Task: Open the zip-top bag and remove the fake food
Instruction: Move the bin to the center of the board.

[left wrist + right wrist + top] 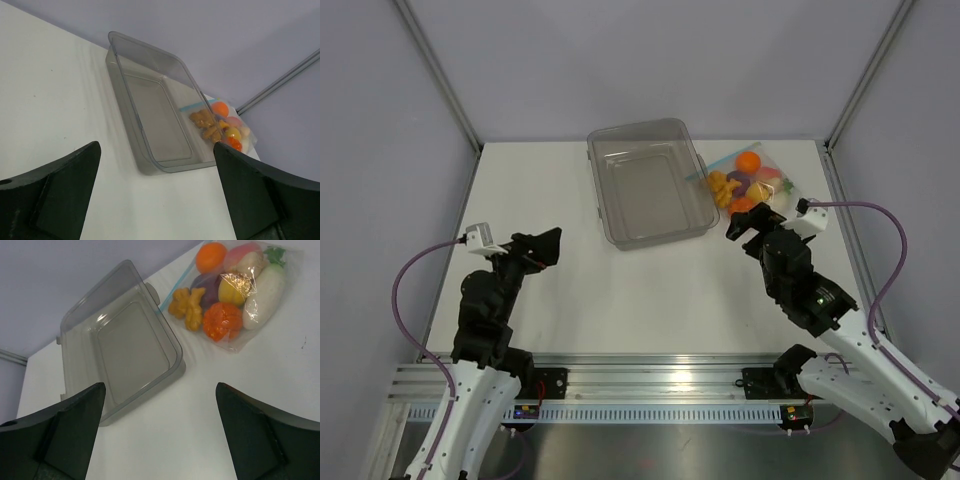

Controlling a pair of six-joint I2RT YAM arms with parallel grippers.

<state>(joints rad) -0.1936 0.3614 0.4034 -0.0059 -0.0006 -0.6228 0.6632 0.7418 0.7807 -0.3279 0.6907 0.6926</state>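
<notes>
The zip-top bag [752, 180] lies flat on the white table at the back right, its light-blue zip strip [176, 284] facing the tub. Inside it the fake food [227, 295] shows as orange, yellow, purple, pink and white pieces. My right gripper [752, 222] hovers just in front of the bag, open and empty; in its wrist view the gripper [160, 386] has bare table between its fingers. My left gripper [542, 247] stands open at the left, far from the bag, and this gripper [156, 146] points toward the tub with the bag [222, 129] behind it.
A rigid clear rectangular tub [645, 185] stands empty at the back centre, touching the bag's left side. Grey walls and metal frame posts [440, 75] close in the table at the back and sides. An aluminium rail [650, 380] runs along the near edge.
</notes>
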